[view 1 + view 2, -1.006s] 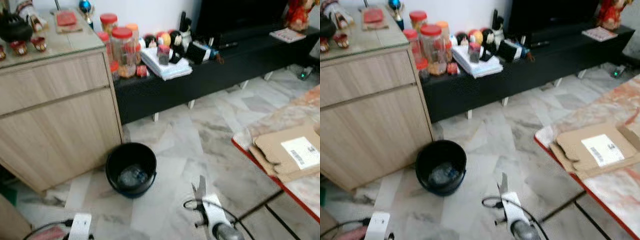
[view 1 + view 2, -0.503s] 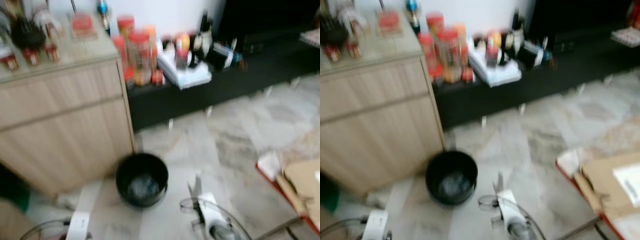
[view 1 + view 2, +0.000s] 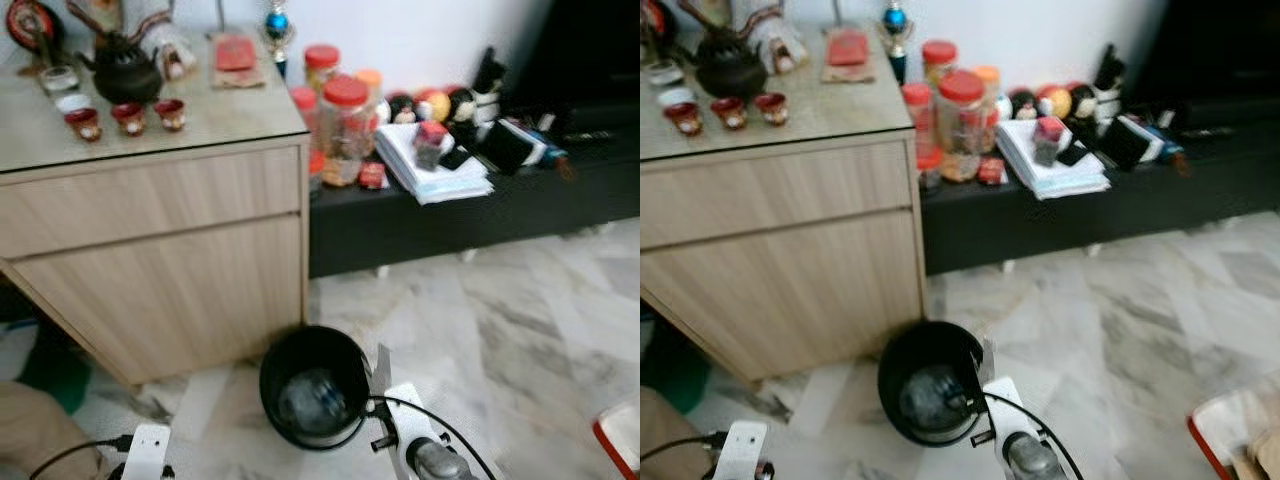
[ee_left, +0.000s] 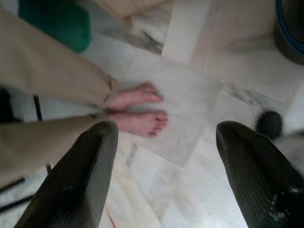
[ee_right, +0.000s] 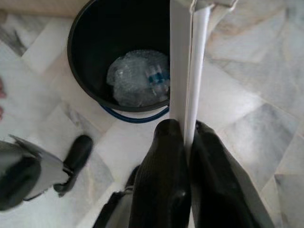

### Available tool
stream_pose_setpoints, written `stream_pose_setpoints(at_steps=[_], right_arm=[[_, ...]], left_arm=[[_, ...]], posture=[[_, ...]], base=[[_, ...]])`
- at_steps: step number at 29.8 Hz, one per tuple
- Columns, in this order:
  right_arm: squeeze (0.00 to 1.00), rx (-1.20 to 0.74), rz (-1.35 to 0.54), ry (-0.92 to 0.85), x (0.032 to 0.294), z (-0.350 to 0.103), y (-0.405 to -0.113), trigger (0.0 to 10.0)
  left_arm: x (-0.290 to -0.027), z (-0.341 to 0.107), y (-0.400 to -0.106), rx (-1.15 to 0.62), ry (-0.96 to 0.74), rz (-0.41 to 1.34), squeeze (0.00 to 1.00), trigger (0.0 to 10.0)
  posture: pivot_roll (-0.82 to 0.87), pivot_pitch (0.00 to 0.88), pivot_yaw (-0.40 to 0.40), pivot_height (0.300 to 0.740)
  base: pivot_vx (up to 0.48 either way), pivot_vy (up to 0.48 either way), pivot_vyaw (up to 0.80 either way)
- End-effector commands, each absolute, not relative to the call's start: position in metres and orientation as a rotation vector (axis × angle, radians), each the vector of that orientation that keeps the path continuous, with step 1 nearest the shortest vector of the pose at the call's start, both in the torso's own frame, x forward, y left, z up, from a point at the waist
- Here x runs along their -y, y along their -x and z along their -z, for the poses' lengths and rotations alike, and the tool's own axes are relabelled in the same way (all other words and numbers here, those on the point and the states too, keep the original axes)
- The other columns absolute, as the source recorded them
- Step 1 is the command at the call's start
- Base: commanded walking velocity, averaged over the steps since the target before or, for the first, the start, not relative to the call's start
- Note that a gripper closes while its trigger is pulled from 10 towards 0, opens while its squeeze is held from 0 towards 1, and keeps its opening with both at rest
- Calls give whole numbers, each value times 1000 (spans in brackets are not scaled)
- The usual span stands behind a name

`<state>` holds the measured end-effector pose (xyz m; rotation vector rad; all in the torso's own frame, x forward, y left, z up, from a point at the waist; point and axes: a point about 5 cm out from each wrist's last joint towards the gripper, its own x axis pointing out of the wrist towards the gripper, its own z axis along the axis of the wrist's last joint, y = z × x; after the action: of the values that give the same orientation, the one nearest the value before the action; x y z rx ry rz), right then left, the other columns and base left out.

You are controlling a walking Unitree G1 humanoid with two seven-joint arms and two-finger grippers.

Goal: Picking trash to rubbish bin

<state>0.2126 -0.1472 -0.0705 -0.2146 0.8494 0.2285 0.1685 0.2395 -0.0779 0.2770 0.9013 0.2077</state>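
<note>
A black rubbish bin (image 3: 313, 385) stands on the marble floor in front of the wooden cabinet, with a crumpled clear plastic bottle (image 5: 135, 78) lying in it. My right gripper (image 5: 186, 130) is shut on a flat white sheet (image 5: 183, 57) seen edge-on. The sheet (image 3: 381, 368) sticks forward beside the bin's right rim, and in the right wrist view it runs up along that rim. My left gripper (image 4: 167, 127) is open and holds nothing; it hangs low over the floor at my left.
A wooden cabinet (image 3: 160, 260) with a teapot and cups on top rises behind the bin. A low black bench (image 3: 470, 215) carries jars and papers. A person's bare feet (image 4: 140, 111) stand near my left gripper. A red-edged table corner (image 3: 620, 440) is at far right.
The camera has swung left and nearer: the cardboard-topped table has slid out at the right, and the bin now sits right beside my right gripper and its sheet.
</note>
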Motion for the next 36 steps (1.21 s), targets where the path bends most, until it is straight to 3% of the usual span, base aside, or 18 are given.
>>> stream_pose_setpoints(at_steps=[1,9,16,20,36], right_arm=[[0,-846,-230,215,146,70,-213,10000],[0,-840,-235,222,146,69,-216,10000],[0,-830,-239,239,145,67,-218,10000],[0,-828,-242,242,144,68,-217,10000],[0,-818,-233,242,146,67,-219,10000]], left_arm=[[-245,77,-167,-901,-279,-220,0,10000],[-246,77,-167,-903,-275,-231,0,10000],[-246,77,-167,-904,-271,-235,0,10000],[-246,77,-166,-905,-268,-233,0,10000],[-242,78,-167,-905,-264,-229,0,10000]], posture=[[168,116,-34,740],[174,120,-38,740],[173,122,-37,740],[175,124,-36,740],[174,131,-45,740]], base=[[0,0,0],[0,0,667],[0,0,0],[0,0,800],[15,0,0]])
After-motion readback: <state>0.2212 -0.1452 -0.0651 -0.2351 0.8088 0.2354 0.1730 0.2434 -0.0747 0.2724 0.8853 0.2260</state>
